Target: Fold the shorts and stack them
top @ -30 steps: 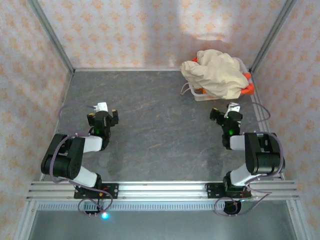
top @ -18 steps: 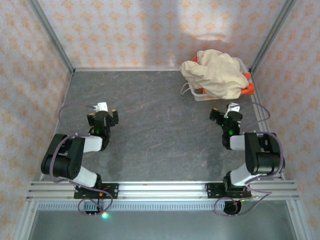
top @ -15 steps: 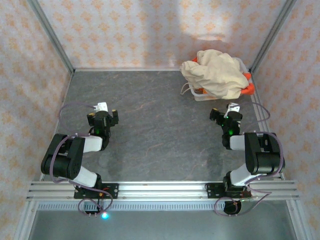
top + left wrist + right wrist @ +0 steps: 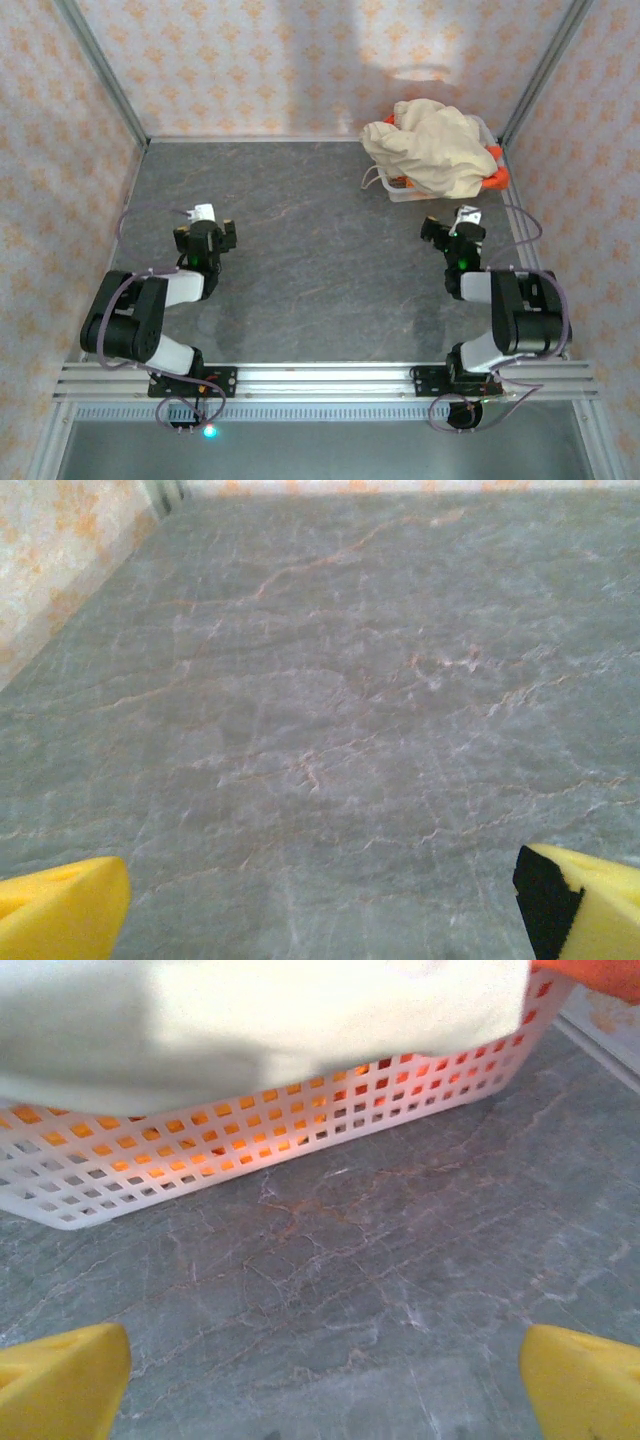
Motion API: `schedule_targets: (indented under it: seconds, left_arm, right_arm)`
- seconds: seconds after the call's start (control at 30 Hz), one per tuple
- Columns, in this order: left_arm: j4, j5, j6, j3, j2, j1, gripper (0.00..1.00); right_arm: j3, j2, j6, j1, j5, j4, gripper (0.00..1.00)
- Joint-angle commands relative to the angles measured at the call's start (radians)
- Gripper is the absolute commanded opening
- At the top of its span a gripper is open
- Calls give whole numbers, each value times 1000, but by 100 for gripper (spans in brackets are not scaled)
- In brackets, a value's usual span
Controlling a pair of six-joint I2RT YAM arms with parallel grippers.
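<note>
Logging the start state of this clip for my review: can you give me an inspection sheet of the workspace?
Surface: grey veined table, nothing folded on it yet.
Job's things: beige shorts heaped over the basket, unfolded; orange shorts beneath, spilling over its right end.
Clutter: white mesh basket at the far right corner.
Grippers: left gripper and right gripper open, holding nothing.
Cables: purple cables looped beside each arm.
Surroundings: patterned walls, metal frame posts.
</note>
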Motion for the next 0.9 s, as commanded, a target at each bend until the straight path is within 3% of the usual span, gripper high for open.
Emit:
schedule_targets:
  seconds: [0.0,0.17,0.3,0.5,0.87]
  left_arm:
    - [-237,-84,-62,116,-161,6,100]
    - [-471,50,-195,164,-427,5,100]
    - [-580,259,-259,198,-576,5,100]
    - [-713,448,-272,248,-661,5,100]
    - [-714,543,-295,249,-671,3,100]
  right_arm:
    - [31,-194,11,13,48,-178,99]
    - [124,-470,18,78,56,-479,100]
    - [343,-473,-5,160,97,-706,100]
    - [750,-173,-53,244,173,-993,99]
    - [1343,368,-52,251,215,-1373,100]
